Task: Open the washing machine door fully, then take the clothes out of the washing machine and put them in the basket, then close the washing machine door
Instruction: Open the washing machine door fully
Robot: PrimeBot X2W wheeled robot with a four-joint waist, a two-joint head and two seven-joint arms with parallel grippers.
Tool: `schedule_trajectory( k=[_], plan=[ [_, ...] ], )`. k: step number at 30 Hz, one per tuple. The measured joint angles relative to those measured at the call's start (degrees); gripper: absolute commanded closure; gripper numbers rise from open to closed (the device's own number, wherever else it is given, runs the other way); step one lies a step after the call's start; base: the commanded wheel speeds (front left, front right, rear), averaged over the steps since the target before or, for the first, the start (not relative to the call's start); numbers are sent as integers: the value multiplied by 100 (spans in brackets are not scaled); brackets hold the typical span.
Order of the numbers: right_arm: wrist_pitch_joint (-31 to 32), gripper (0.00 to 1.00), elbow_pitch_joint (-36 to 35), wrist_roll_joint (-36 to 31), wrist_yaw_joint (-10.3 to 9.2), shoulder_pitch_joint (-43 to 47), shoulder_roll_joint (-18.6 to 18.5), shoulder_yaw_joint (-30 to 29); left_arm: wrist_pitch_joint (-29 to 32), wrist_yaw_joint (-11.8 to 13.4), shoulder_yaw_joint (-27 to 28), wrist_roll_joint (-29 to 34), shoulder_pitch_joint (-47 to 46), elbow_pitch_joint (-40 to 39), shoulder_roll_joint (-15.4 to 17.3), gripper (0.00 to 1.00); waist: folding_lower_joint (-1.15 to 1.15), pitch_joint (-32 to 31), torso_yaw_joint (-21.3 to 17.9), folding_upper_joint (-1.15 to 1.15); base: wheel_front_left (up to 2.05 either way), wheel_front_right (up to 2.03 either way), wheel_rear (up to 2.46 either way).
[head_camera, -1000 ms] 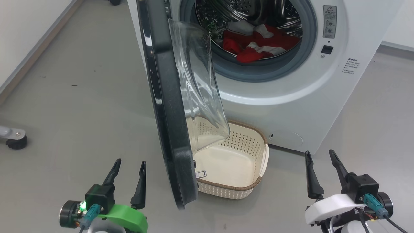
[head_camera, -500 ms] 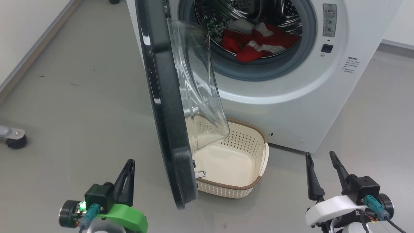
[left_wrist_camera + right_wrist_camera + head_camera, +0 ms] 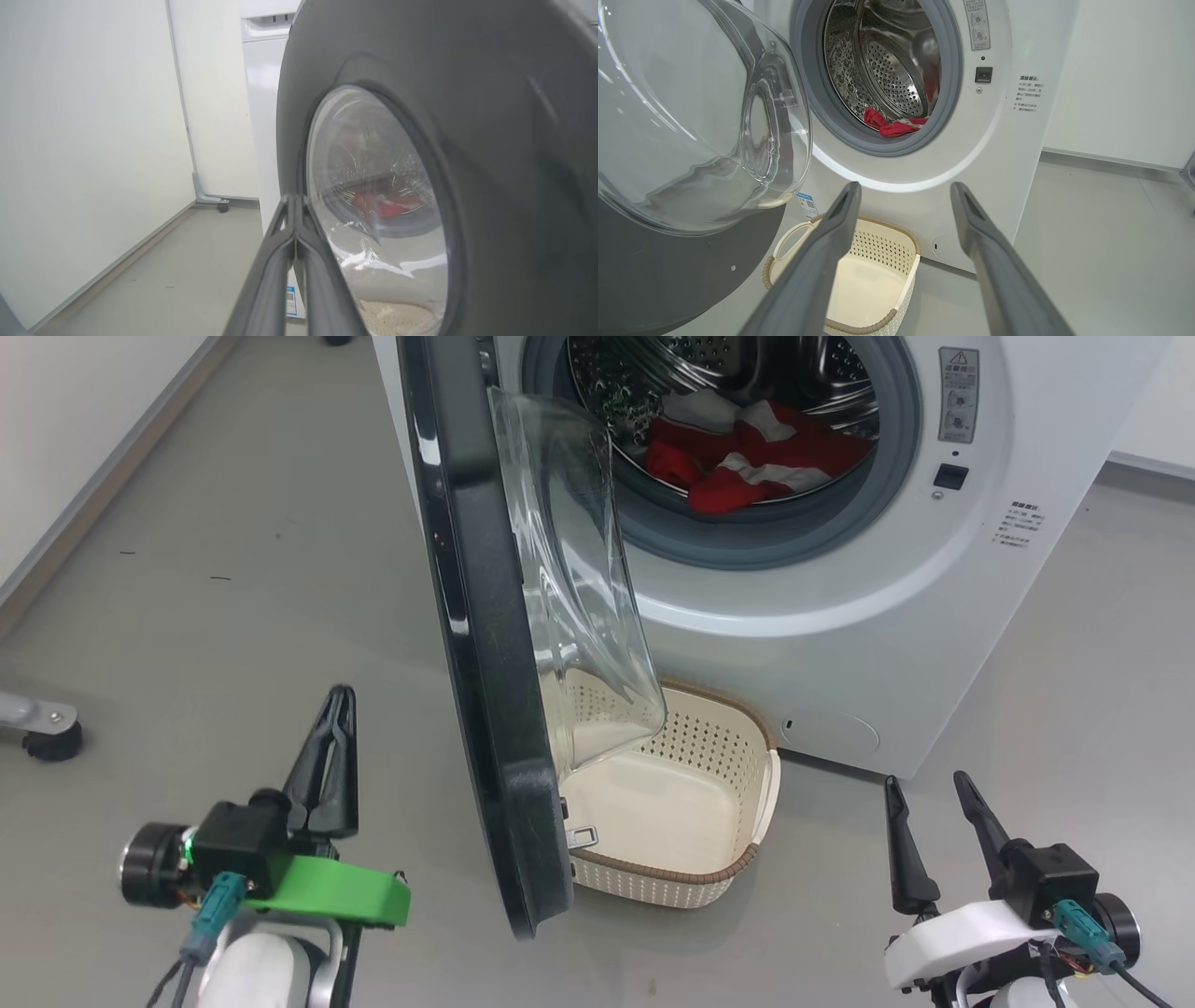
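Note:
The white washing machine (image 3: 840, 616) stands ahead with its door (image 3: 476, 663) swung half open, edge-on to me, the glass bowl (image 3: 579, 588) bulging to the right. The red and white striped clothes (image 3: 747, 462) lie in the steel drum, and I see the clothes (image 3: 892, 127) low in the drum mouth. The cream basket (image 3: 738, 863) sits empty on the floor under the door. My left gripper (image 3: 342, 695) is shut on nothing, left of the door's outer face (image 3: 467, 116). My right gripper (image 3: 926, 782) hangs open, right of the basket (image 3: 882, 247).
A caster foot (image 3: 51, 742) stands on the grey floor at far left, with a white wall and baseboard (image 3: 84, 513) beyond it. A small blue sticker (image 3: 805, 203) marks the machine's front. Open floor lies left of the door and right of the machine.
My left gripper has shut its fingers and risen forward beside the door's outer face. The right gripper, door, clothes and basket stay as they were.

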Motion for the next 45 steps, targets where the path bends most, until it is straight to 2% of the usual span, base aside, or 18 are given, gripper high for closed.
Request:
schedule_trajectory(
  k=[7,10,15,19,27,35,39,45],
  plan=[
    [0,0,7,-46,51,5,20,-45,-31,11,-26,289,-388,-1243,1,100,0,-20,16,0,0,0,0],
    [0,0,13,-65,96,13,26,-63,-33,-63,-131,409,-470,-1722,1,100,0,-33,18,0,0,0,0],
    [0,0,36,-88,121,20,55,-69,-34,-268,-445,461,-507,-2342,1,100,0,-53,13,0,0,0,0],
    [0,0,45,-98,149,21,62,-82,-34,-487,-770,419,-483,-2535,5,100,0,-63,9,0,0,0,0],
    [0,0,92,-124,200,21,76,-101,-33,-802,-1639,259,46,-2299,45,100,0,-62,-5,0,0,0,0],
    [0,0,122,-140,252,21,80,-111,327,-869,-2430,-202,430,-1887,205,100,0,-28,-29,0,0,0,0],
    [0,0,145,-141,253,21,83,-116,612,-869,-2547,-431,573,-1616,255,100,0,-10,-45,0,0,0,0],
    [0,0,159,-142,260,20,87,-135,970,-869,-2375,-706,720,-1295,259,100,0,22,-81,0,0,0,0]
  ],
)
